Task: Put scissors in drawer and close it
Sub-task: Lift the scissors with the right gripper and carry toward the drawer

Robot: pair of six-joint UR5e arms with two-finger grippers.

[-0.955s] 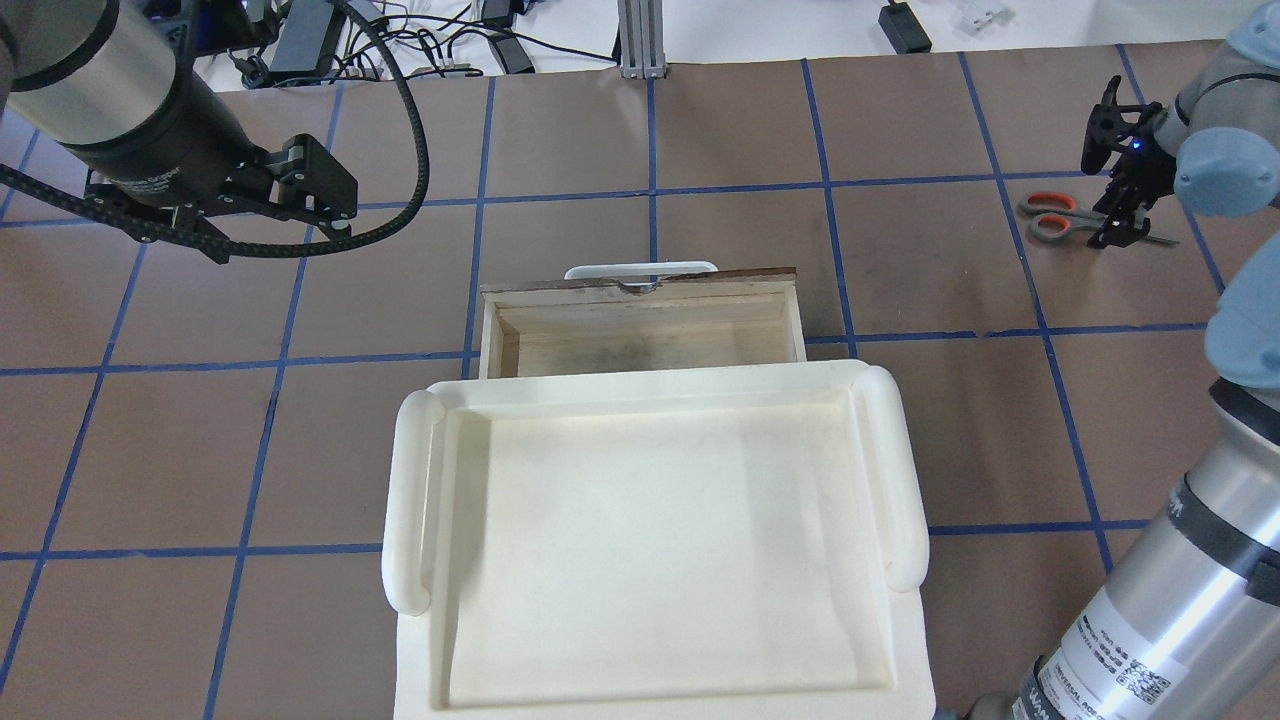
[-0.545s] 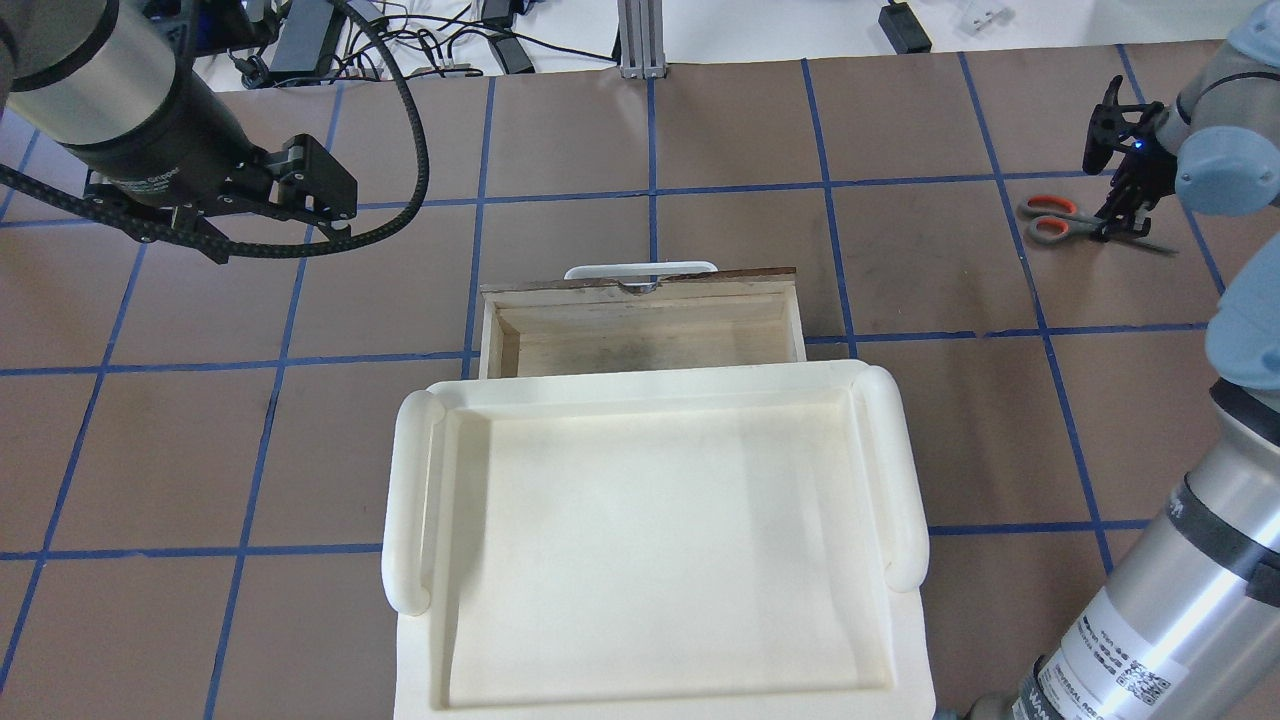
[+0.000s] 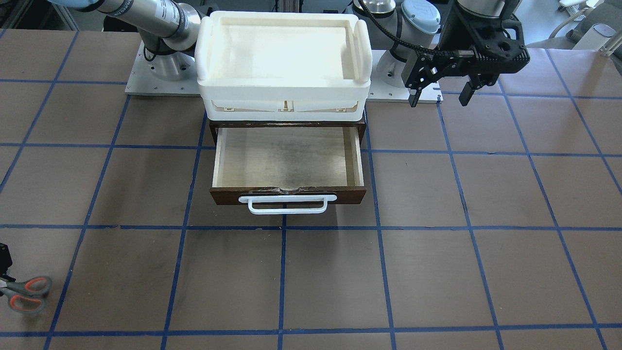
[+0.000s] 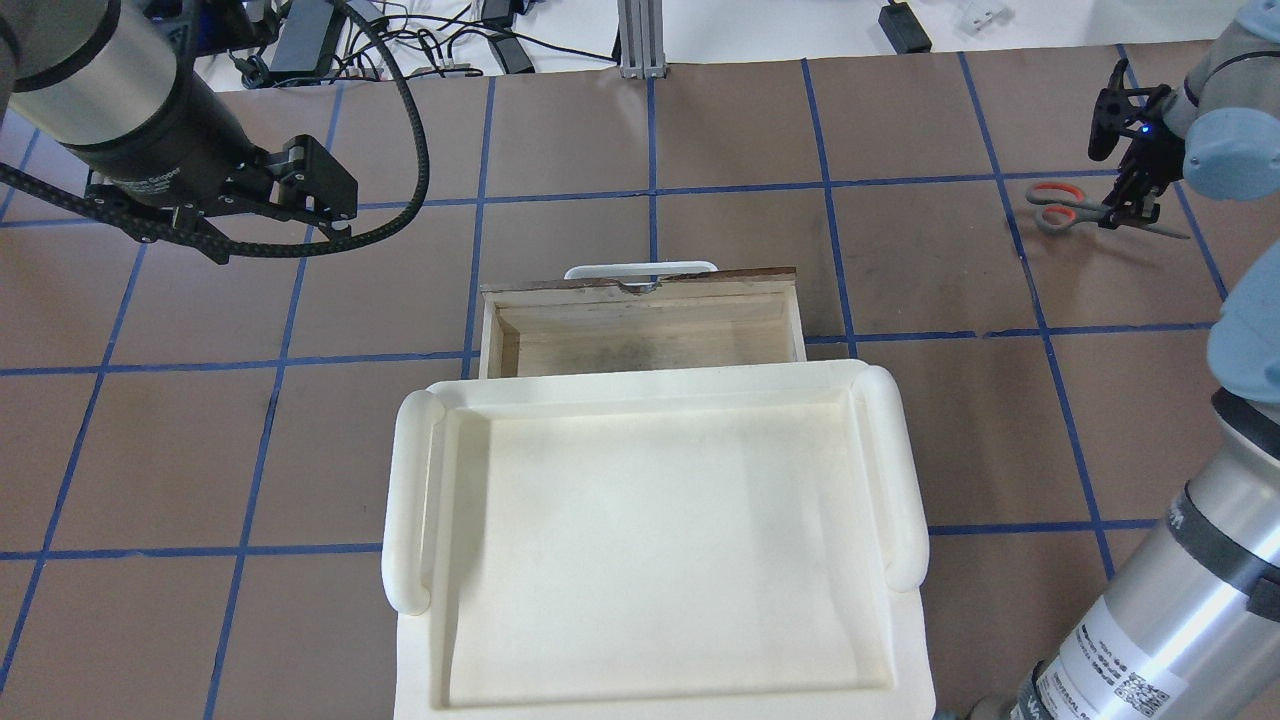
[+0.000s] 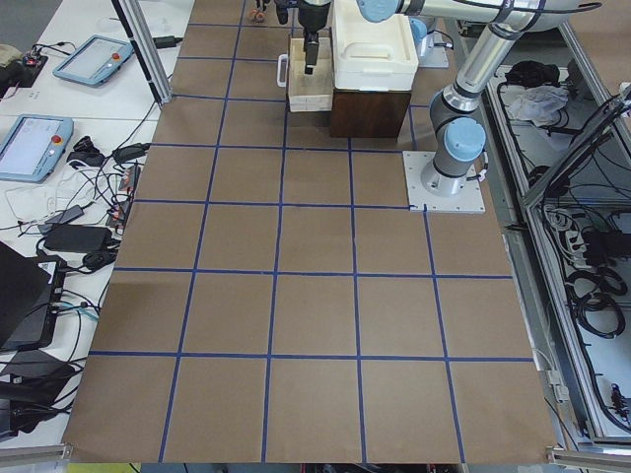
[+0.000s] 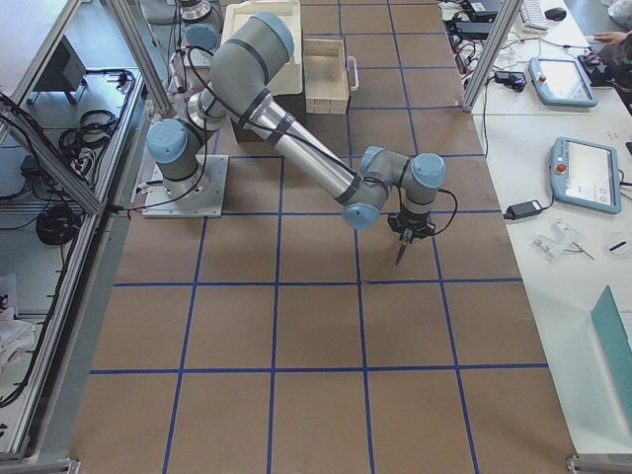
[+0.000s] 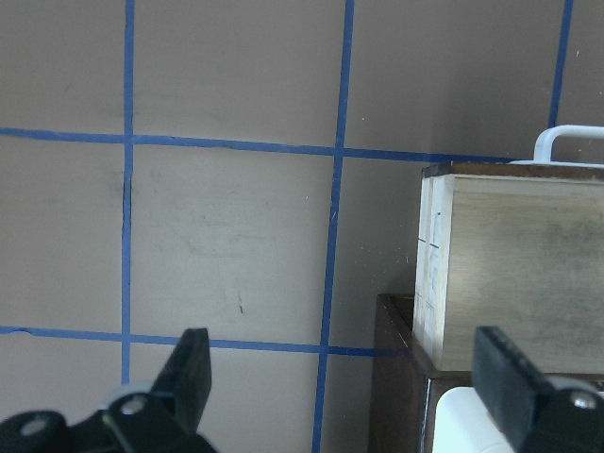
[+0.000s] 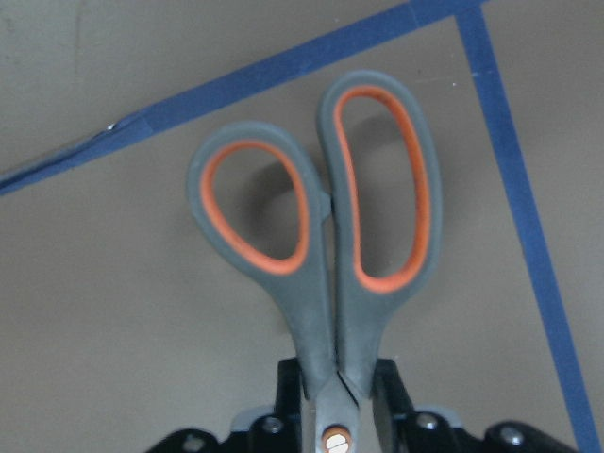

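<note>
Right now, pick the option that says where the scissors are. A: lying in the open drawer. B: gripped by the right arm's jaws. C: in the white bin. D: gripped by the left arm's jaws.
B: the right wrist view shows the right arm's jaws closed on the scissors near the pivot, while the open drawer and the white bin hold nothing.

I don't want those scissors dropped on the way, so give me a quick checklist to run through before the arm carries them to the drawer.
1. Right gripper shut on the scissors near the pivot: ok.
2. Scissors lifted off the table: cannot tell.
3. Drawer pulled open: ok.
4. Drawer floor free of clutter: ok.
5. Left gripper open, off to the drawer's side: ok.
</note>
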